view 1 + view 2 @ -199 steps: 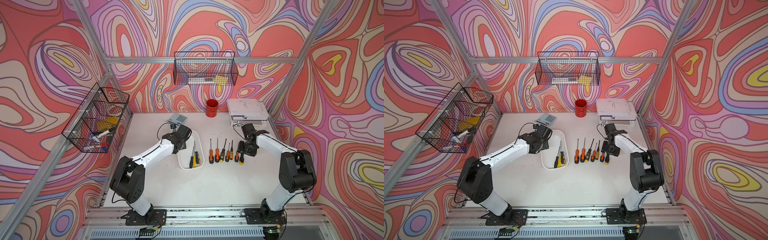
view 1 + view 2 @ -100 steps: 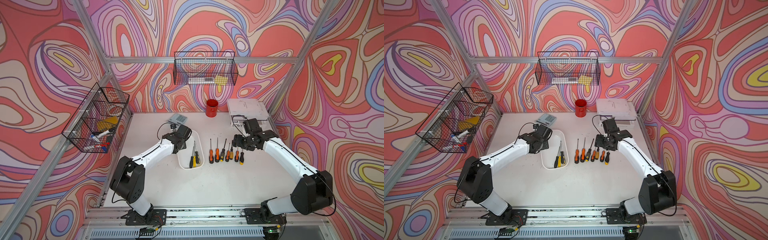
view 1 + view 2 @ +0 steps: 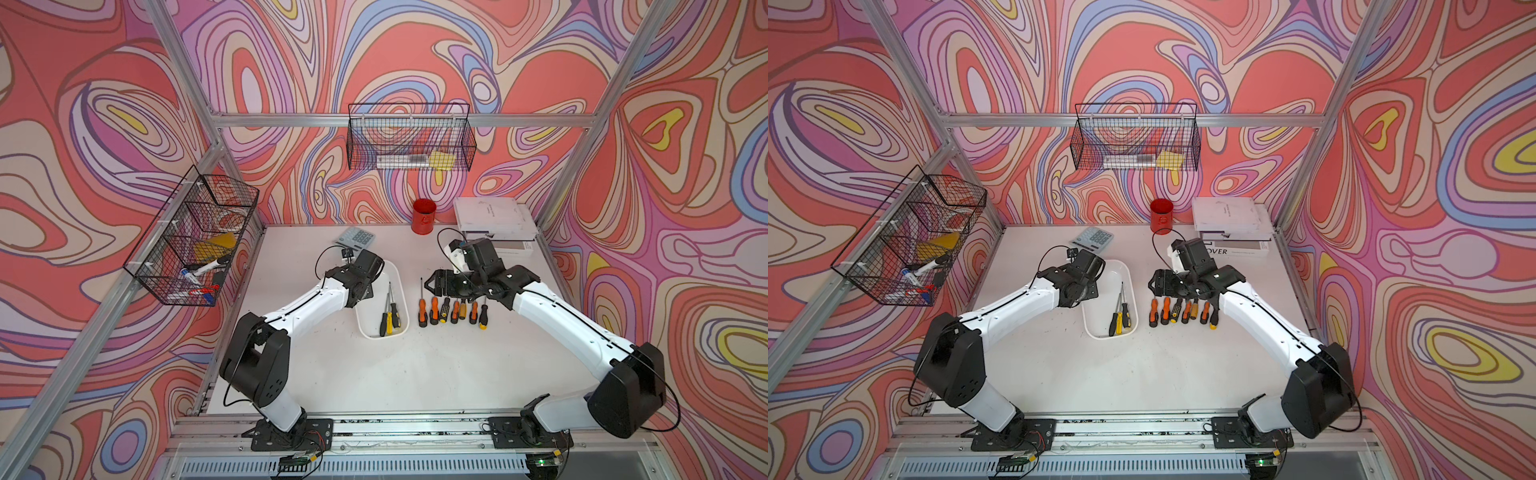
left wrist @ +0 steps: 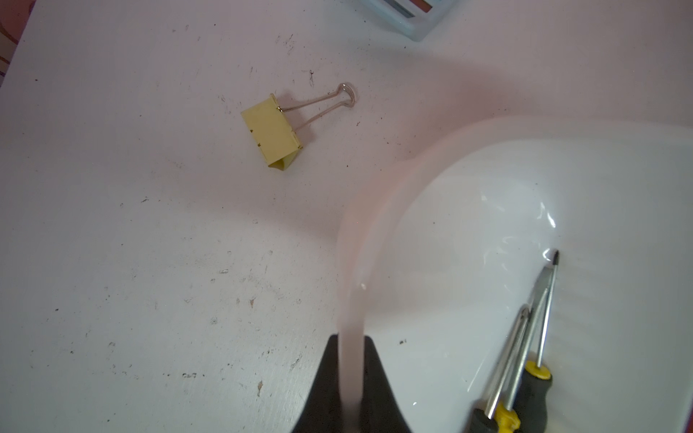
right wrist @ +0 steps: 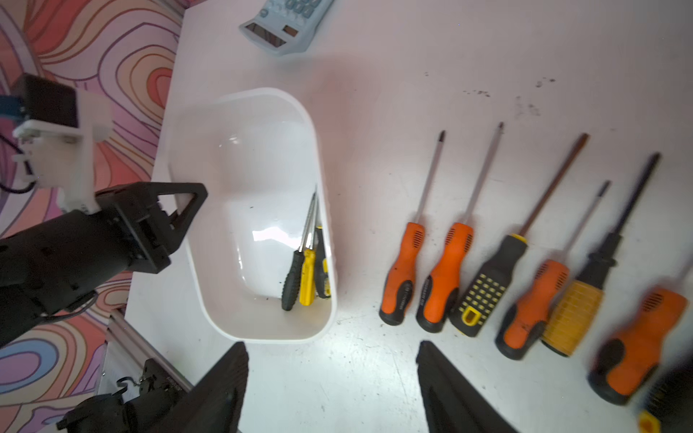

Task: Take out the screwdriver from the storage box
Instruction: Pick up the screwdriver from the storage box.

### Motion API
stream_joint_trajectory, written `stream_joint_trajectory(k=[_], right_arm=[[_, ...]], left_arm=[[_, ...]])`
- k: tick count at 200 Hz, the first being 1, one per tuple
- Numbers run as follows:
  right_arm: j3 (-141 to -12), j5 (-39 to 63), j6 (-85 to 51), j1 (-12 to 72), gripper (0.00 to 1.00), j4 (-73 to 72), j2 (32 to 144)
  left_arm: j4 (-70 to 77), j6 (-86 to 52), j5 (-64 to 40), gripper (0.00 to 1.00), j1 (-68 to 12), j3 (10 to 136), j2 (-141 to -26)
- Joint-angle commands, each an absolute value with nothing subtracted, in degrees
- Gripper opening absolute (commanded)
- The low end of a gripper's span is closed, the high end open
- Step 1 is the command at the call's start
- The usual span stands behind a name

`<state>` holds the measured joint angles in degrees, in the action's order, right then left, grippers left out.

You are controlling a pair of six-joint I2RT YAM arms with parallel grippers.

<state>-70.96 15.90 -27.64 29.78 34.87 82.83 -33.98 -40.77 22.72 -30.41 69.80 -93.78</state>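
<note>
The storage box (image 3: 386,274) (image 3: 1113,274) is a shallow white tray in the middle of the table. Three screwdrivers (image 3: 388,316) (image 5: 305,270) with black and yellow handles lie along its right side. My left gripper (image 4: 350,375) (image 3: 365,291) is shut on the box's left rim (image 4: 375,210), which runs between the black fingers. My right gripper (image 5: 332,348) (image 3: 432,282) hovers open and empty over the table, right of the box and above the shafts of a row of several screwdrivers (image 3: 451,309) (image 5: 487,277).
A calculator (image 3: 355,239), a red cup (image 3: 424,216) and a stack of booklets (image 3: 494,220) sit at the back of the table. A yellow binder clip (image 4: 275,131) lies left of the box. Wire baskets (image 3: 195,237) (image 3: 409,141) hang on the walls.
My right arm has stretched out and swung its gripper left, from the right end of the screwdriver row to above the shafts near the box. The left arm has not moved.
</note>
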Motion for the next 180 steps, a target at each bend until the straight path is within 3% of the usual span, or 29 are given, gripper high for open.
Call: stream_joint_trajectory(k=[1, 98, 180], right_arm=[[-72.32, 19.35, -30.05, 33.49, 0.73, 30.00, 85.92], [-75.48, 22.29, -37.19, 44.12, 0.65, 23.29, 100.74], [-77.93, 21.44, -42.19, 45.35, 0.54, 23.51, 110.31]], left_arm=[[-35.07, -41.66, 23.73, 0.00, -30.67, 71.98, -93.78], [-34.73, -41.75, 23.83, 0.00, -30.98, 71.72, -93.94], [-34.54, -41.64, 23.82, 0.00, -31.04, 71.59, -93.65]])
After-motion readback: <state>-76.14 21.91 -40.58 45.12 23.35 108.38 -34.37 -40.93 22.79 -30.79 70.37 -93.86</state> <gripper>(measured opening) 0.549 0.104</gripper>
